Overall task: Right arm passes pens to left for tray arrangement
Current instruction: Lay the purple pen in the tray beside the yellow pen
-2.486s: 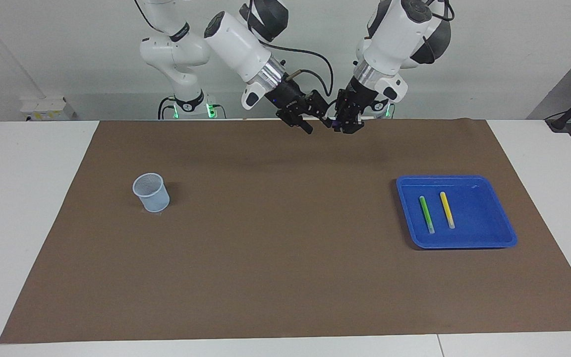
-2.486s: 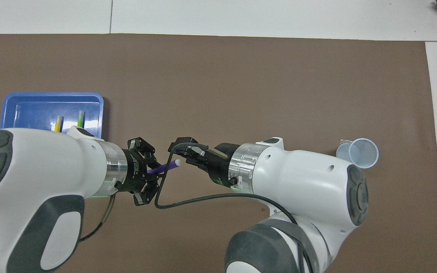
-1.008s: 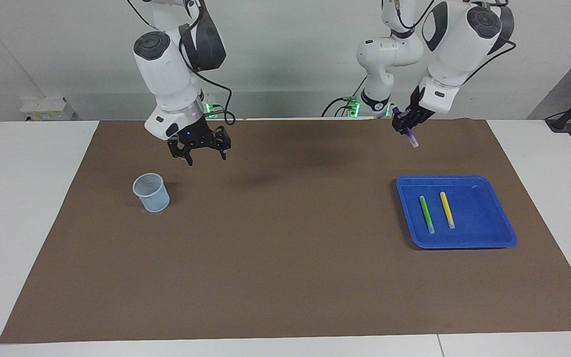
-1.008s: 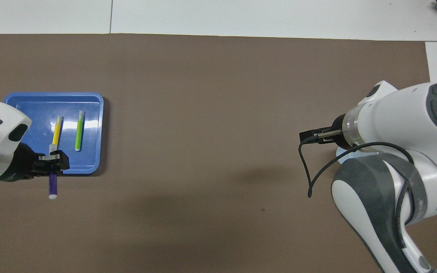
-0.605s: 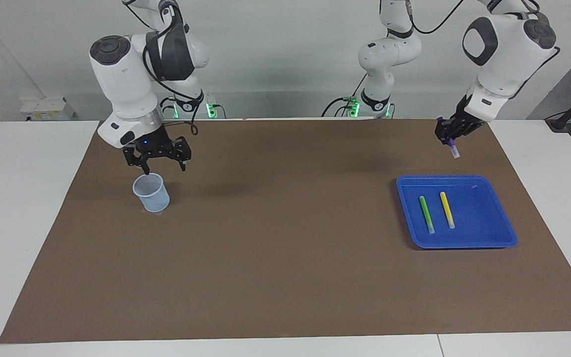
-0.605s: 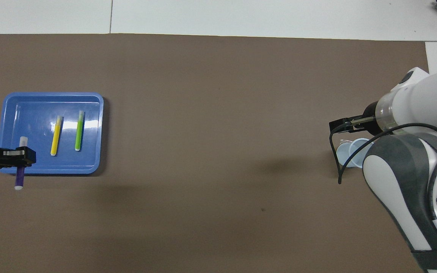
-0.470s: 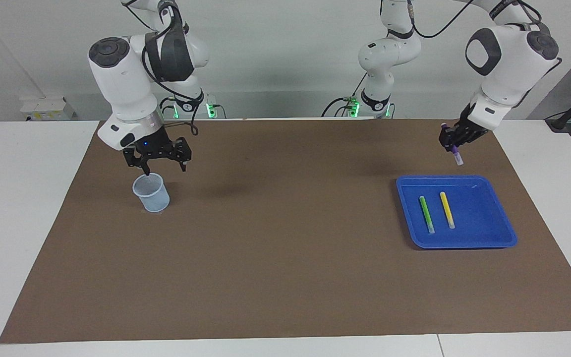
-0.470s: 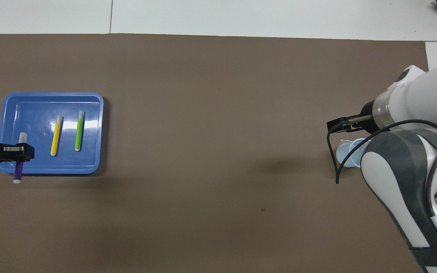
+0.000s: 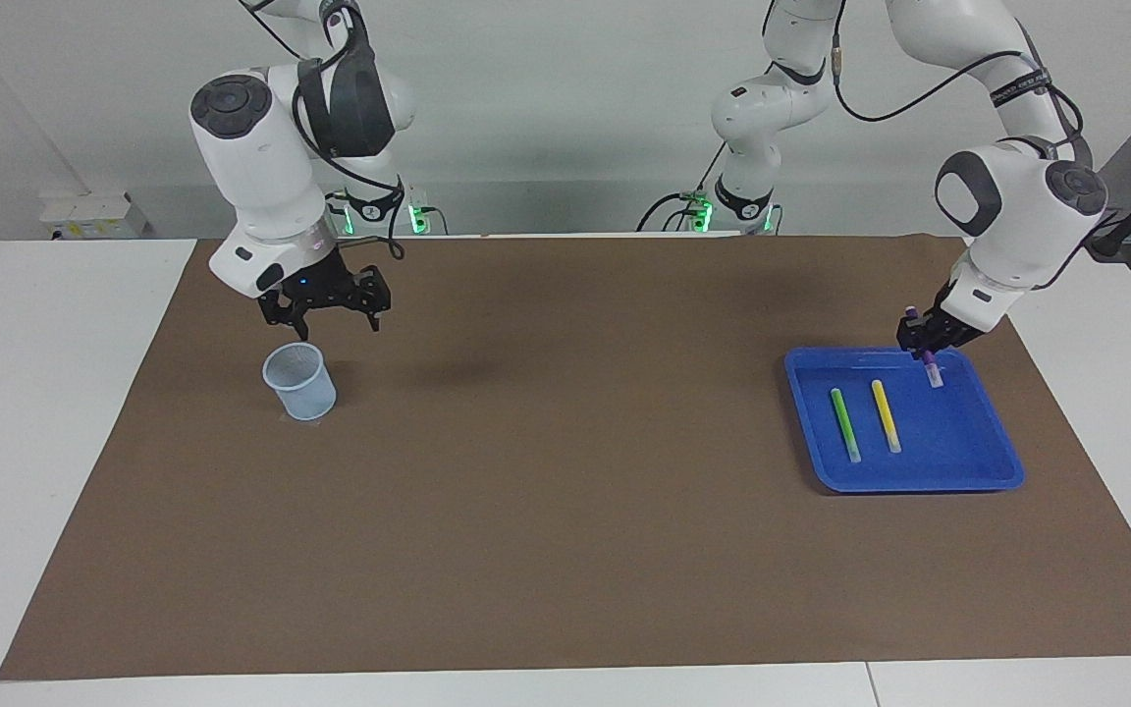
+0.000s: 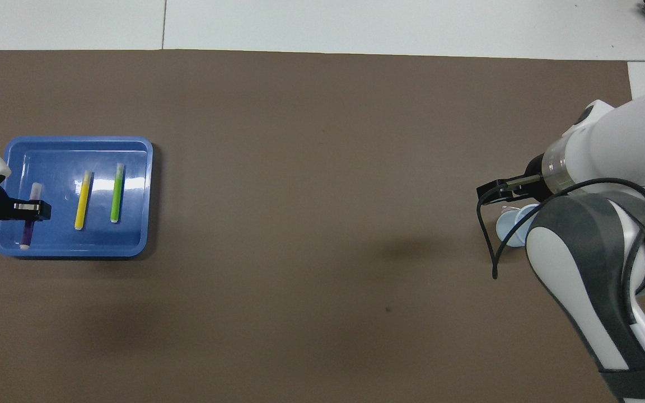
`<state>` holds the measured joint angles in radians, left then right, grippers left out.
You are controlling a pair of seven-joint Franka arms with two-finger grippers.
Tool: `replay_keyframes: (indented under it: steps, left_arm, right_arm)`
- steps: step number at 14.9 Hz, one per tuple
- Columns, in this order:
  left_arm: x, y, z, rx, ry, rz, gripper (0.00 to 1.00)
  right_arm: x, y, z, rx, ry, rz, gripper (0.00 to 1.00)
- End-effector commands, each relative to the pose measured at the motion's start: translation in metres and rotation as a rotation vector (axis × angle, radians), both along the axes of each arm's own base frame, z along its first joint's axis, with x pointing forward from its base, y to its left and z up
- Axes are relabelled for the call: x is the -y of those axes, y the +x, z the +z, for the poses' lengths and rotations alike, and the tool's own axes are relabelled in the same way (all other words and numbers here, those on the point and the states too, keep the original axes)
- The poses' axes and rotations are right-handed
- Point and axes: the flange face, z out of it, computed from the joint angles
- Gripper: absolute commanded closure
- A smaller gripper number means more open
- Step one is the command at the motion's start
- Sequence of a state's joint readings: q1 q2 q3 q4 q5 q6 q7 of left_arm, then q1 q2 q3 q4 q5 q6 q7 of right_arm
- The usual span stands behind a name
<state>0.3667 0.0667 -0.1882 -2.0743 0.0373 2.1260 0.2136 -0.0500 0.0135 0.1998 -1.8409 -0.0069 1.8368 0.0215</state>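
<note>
Left gripper (image 9: 925, 341) clenching purple pen (image 9: 931, 367), hanging tilted over blue tray (image 9: 919, 479), beside yellow pen (image 9: 886, 415); right gripper (image 9: 326, 312) hovering released over mesh cup (image 9: 299, 381).

Mesh cup (image 10: 510, 226) mostly hidden under right arm (image 10: 591, 240), overhead view.

Plain pale wall (image 9: 565, 118); white table (image 9: 55, 412) under a brown mat (image 9: 546, 491); even, soft light

One high camera faces the robots across the table; another looks steeply down from above them. Both apparently share the blue tray (image 9: 1002, 462) (image 10: 76, 146) under the left gripper (image 9: 924, 344) (image 10: 30, 208).
</note>
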Motion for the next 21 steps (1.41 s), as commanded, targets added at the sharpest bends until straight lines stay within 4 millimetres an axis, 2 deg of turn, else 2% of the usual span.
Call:
replay_keyframes:
  steps: [1, 3, 5, 6, 8, 10, 11, 14, 15, 17, 18, 19, 20, 21]
  left_arm:
    - [-0.012, 0.011, -0.027, 0.016, 0.022, -0.058, 1.0]
    - [-0.018, 0.015, -0.041, 0.018, 0.036, -0.086, 1.0]
    - [-0.02, 0.019, -0.055, 0.011, 0.05, -0.112, 1.0]
    - [-0.021, 0.021, -0.06, 0.02, 0.051, -0.119, 1.0]
    - [-0.022, 0.024, -0.072, 0.025, 0.061, -0.141, 1.0]
    - [-0.04, 0.024, -0.086, 0.048, 0.068, -0.14, 1.0]
    - [-0.042, 0.025, -0.094, 0.054, 0.072, -0.156, 1.0]
    - [-0.045, 0.028, -0.106, 0.072, 0.079, -0.169, 1.0]
    - [-0.046, 0.028, -0.108, 0.072, 0.079, -0.167, 1.0]
    - [-0.044, 0.027, -0.111, 0.068, 0.077, -0.168, 1.0]
    - [-0.044, 0.026, -0.111, 0.067, 0.076, -0.168, 0.82]
    - [-0.044, 0.026, -0.111, 0.067, 0.077, -0.166, 0.52]
    - [-0.044, 0.027, -0.111, 0.068, 0.077, -0.168, 0.14]
    - [-0.044, 0.028, -0.109, 0.071, 0.078, -0.166, 0.0]
  right_arm:
    - [0.003, -0.005, 0.002, -0.009, -0.022, 0.002, 0.0]
    - [0.009, -0.009, 0.003, -0.01, -0.023, -0.007, 0.0]
    - [0.007, -0.011, 0.006, -0.012, -0.034, 0.0, 0.0]
    - [0.012, -0.01, 0.012, -0.007, -0.037, -0.007, 0.0]
    - [0.043, -0.003, 0.034, 0.024, -0.033, -0.058, 0.0]
    - [0.048, -0.007, 0.053, -0.009, -0.041, -0.068, 0.0]
    - [0.052, -0.007, 0.07, -0.006, -0.041, -0.076, 0.0]
    - [0.059, -0.01, 0.1, -0.006, -0.029, -0.092, 0.0]
    - [0.059, -0.011, 0.105, -0.003, -0.025, -0.093, 0.0]
    - [0.061, -0.012, 0.098, -0.004, -0.016, -0.105, 0.0]
    - [0.061, -0.014, 0.094, 0.003, -0.013, -0.106, 0.0]
    - [0.061, -0.014, 0.085, 0.015, -0.01, -0.106, 0.0]
    - [0.06, -0.013, 0.078, 0.036, -0.002, -0.106, 0.0]
    - [0.06, -0.009, 0.074, 0.042, 0.012, -0.11, 0.0]
